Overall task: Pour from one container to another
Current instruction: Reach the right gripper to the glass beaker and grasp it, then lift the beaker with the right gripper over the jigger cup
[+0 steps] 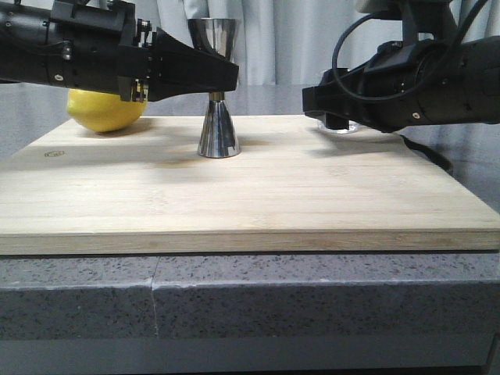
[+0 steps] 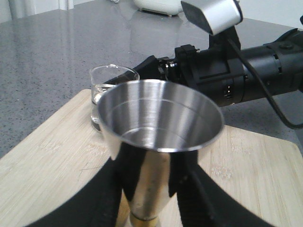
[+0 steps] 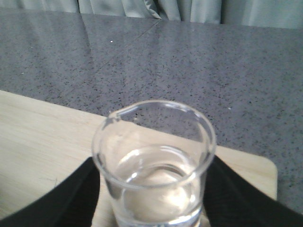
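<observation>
The left gripper (image 1: 223, 74) has its fingers on either side of the steel jigger (image 1: 217, 94), closed around the upper cone just above the brass-coloured waist, while the jigger's base sits flat on the wooden board (image 1: 250, 195). From the left wrist, the jigger's bowl (image 2: 161, 116) looks bare and dry, so I judge nothing has gone in yet.

Over on the other side, the right gripper (image 1: 332, 105) has the glass beaker (image 3: 154, 165) standing upright between its two fingers, which are still closing on the glass; it isn't clamped yet. The beaker holds clear liquid and seems to rest on the board near the far edge, well apart from the jigger.

Only the jigger appears secured, then, but lifting, carrying across and tipping are all left to do. A lemon (image 1: 105, 109) sits behind the left gripper, out of the way.
</observation>
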Motion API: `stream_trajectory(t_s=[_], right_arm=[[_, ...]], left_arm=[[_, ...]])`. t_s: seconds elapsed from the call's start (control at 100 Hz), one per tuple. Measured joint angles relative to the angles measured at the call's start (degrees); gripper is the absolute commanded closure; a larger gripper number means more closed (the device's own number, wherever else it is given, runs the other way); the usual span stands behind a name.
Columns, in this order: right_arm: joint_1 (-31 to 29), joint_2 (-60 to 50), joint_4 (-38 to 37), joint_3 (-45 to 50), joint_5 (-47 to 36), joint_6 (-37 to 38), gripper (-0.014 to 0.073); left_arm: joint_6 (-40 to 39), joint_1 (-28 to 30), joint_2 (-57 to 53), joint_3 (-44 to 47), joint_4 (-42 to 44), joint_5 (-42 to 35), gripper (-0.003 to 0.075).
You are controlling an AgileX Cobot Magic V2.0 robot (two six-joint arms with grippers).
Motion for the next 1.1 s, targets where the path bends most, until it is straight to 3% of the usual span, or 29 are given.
stream_trajectory(t_s=[0.82, 0.98, 1.1], right_arm=[[0.0, -3.0, -0.1, 0.0, 4.0, 0.1, 0.0286], [0.0, -8.0, -1.3, -0.1, 9.1, 0.1, 0.0286], [0.0, -12.9, -4.0, -1.9, 18.1, 0.1, 0.0286]], left_arm=[[0.0, 0.0, 0.0, 0.0, 0.0, 0.0, 0.0482], [0.0, 0.0, 0.0, 0.0, 0.0, 0.0, 0.0482], [0.0, 0.0, 0.0, 0.0, 0.0, 0.0, 0.0482]])
